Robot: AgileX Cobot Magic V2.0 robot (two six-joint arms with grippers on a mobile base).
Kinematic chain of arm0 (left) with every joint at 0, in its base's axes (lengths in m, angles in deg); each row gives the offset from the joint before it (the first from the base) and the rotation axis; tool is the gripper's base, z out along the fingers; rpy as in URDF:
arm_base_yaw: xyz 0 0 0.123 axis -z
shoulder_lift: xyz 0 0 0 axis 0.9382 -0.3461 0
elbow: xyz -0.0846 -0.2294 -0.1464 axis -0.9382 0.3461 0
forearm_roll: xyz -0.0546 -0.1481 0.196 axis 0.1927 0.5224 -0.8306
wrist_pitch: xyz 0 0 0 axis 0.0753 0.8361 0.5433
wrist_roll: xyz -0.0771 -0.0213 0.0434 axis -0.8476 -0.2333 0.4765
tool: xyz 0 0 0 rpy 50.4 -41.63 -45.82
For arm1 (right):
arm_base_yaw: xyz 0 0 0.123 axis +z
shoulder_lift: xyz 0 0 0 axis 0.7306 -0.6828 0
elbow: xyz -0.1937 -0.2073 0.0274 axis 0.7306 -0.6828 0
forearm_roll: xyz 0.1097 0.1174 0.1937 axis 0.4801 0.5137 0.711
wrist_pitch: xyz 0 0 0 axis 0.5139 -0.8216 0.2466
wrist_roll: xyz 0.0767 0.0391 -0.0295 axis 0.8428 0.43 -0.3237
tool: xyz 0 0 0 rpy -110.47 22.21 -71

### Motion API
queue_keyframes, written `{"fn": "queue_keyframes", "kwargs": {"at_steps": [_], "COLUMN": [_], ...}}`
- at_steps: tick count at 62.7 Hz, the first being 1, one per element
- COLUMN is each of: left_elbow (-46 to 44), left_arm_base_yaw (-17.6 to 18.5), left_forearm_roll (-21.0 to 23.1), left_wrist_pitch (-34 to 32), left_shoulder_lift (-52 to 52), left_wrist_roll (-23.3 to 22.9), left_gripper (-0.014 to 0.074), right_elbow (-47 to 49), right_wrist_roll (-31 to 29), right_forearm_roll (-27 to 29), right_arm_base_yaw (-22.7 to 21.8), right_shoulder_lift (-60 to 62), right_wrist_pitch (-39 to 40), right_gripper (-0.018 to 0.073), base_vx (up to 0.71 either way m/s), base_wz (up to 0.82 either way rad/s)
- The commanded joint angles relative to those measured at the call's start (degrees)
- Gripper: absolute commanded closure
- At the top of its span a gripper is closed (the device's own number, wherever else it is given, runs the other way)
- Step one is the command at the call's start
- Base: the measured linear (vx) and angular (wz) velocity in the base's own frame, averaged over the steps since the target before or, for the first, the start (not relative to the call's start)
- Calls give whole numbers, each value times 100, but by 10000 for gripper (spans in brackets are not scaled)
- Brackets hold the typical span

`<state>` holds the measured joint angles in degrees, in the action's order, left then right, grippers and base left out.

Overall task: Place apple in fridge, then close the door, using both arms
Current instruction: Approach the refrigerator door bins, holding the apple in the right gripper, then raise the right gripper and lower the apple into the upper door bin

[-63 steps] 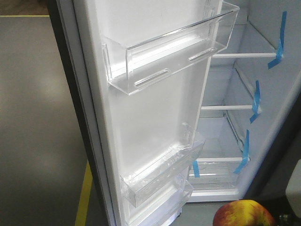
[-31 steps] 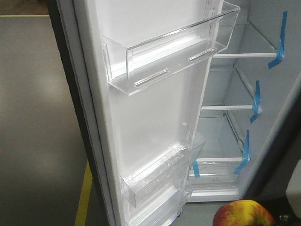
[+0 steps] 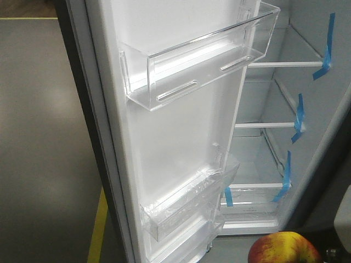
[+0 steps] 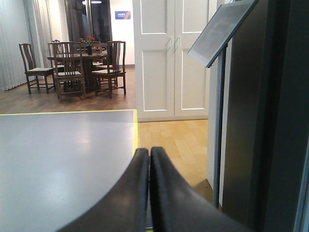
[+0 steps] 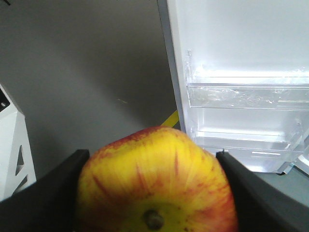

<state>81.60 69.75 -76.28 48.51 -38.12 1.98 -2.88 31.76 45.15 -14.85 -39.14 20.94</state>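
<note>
Grey floor with a yellow line on the left, fridge standing open on the right, door angled toward camera with clear bins on its liner. Apple is at near right, low, outside the fridge; taped shelves lie farther and higher, just right of the door edge. Right end effector is clamped on it, fingers either side, stem end facing the wrist cam. So right arm does the placing: forward and up. Left end effector is pinched together, empty, facing a dining set beside a dark panel. Front cam shows shelves but no grip; right wrist shows grip and lower bins, no shelves.
</note>
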Motion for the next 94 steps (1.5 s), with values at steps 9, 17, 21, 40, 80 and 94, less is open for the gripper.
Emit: {"fn": "queue_keyframes", "kwargs": {"at_steps": [9, 17, 21, 40, 80, 94], "left_elbow": [123, 123, 123, 123, 123, 123], "left_arm_base_yaw": [0, 0, 0, 0, 0, 0], "left_forearm_roll": [42, 42, 42, 42, 42, 42], "left_wrist_pitch": [-404, -404, -404, -404, -404, -404], "left_shoulder_lift": [97, 97, 97, 97, 97, 97], "left_wrist_roll": [-20, -20, -20, -20, -20, -20], "left_gripper": [603, 603, 603, 603, 603, 603], "right_elbow": [221, 665, 992, 3150, 7679, 7894], "right_wrist_roll": [192, 1063, 1475, 2334, -9, -466], "right_forearm_roll": [-230, -1207, -1794, -3640, -462, 191], "right_arm_base_yaw": [-8, -8, -8, -8, -1711, -1724], "right_shoulder_lift": [-41, -307, -488, -1602, -4701, -5252], "right_wrist_pitch": [673, 641, 468, -523, -972, -181], "right_gripper": [133, 161, 178, 204, 202, 202], "base_vx": [0, 0, 0, 0, 0, 0], "base_wz": [0, 0, 0, 0, 0, 0]}}
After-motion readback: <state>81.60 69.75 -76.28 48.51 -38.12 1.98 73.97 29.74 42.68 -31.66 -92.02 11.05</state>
